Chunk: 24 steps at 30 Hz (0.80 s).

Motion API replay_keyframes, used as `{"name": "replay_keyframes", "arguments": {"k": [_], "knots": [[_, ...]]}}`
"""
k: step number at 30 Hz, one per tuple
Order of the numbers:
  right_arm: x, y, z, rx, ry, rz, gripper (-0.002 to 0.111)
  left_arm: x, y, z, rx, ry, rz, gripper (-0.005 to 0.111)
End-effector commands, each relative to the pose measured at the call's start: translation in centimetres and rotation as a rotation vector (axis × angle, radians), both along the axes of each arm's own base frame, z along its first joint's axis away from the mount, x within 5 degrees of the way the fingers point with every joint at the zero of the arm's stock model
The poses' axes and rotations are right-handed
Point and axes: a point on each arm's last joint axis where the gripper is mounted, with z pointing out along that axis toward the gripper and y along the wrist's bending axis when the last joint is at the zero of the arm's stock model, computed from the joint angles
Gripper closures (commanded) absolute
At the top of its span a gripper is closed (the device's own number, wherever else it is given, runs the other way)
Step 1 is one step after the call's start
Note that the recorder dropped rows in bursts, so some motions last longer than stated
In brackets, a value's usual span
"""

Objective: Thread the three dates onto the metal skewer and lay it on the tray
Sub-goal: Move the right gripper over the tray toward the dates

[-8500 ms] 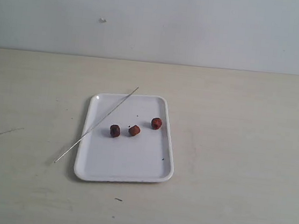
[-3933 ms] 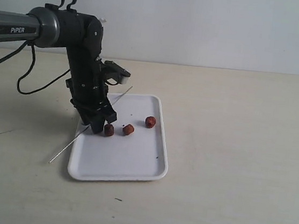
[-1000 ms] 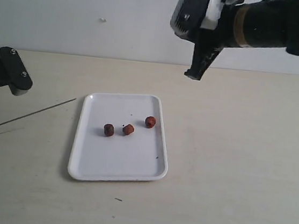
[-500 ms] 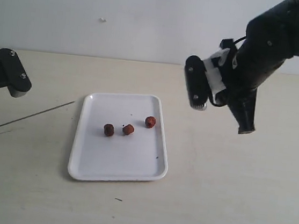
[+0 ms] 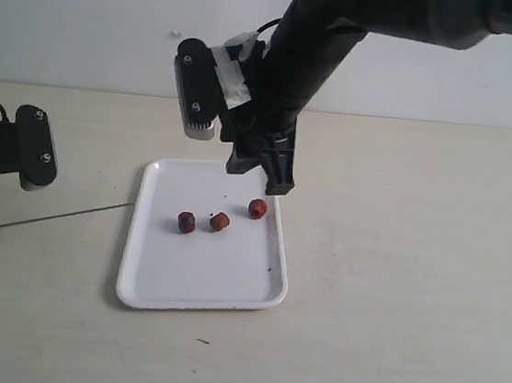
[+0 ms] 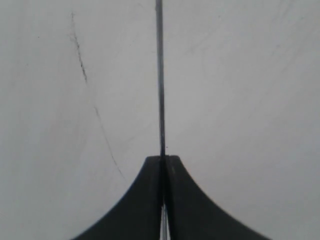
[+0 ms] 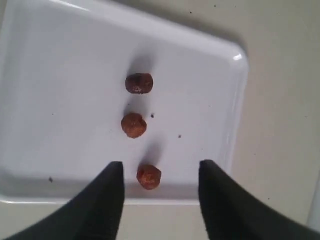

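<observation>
Dates (image 7: 134,125) are lying loose under the wide-parted right gripper (image 7: 160,167), risking rolling aside, while the left gripper (image 6: 163,161) is pinching the slip-prone skewer (image 6: 160,75).

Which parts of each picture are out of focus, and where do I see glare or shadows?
Right wrist view: the right gripper is out of focus, the dates sharp with soft shadows, and a small glare spot sits on the tray corner. Left wrist view: the left gripper looks blurred, the skewer slightly soft. Exterior view: even light, faint shadows.
</observation>
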Motion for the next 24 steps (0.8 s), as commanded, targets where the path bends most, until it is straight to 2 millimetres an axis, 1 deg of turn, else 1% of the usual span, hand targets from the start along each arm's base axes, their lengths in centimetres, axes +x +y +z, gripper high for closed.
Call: {"name": "replay_keyframes", "arguments": {"k": [1, 6, 9, 13, 17, 19, 21, 24], "knots": [[1.6, 0.8, -2.5, -0.013, 0.021, 0.006, 0.055, 0.5, 0.2, -0.5, 0.043, -0.011, -0.034, 0.107], [3.0, 1.6, -5.2, -0.036, 0.039, 0.038, 0.055, 0.4, 0.4, -0.4, 0.068, -0.004, -0.036, 0.107], [3.7, 2.0, -6.2, -0.041, 0.052, 0.043, 0.055, 0.4, 0.4, -0.4, 0.07, -0.004, -0.038, 0.107], [3.8, 3.0, -6.8, -0.061, 0.075, 0.079, 0.055, 0.4, 0.5, -0.4, 0.072, -0.005, -0.039, 0.107], [3.4, 4.9, -6.9, -0.062, 0.059, 0.132, 0.055, 0.4, 0.5, -0.4, 0.072, -0.005, -0.039, 0.107], [3.3, 5.6, -7.5, -0.07, 0.067, 0.149, 0.055, 0.4, 0.5, -0.4, 0.073, -0.004, -0.038, 0.107], [3.3, 6.0, -7.8, -0.086, 0.068, 0.161, 0.055, 0.4, 0.5, -0.4, 0.077, 0.003, -0.035, 0.107], [3.7, 6.0, -8.3, -0.102, 0.084, 0.125, 0.056, 0.3, 0.6, -0.4, 0.081, 0.007, -0.033, 0.107]]}}
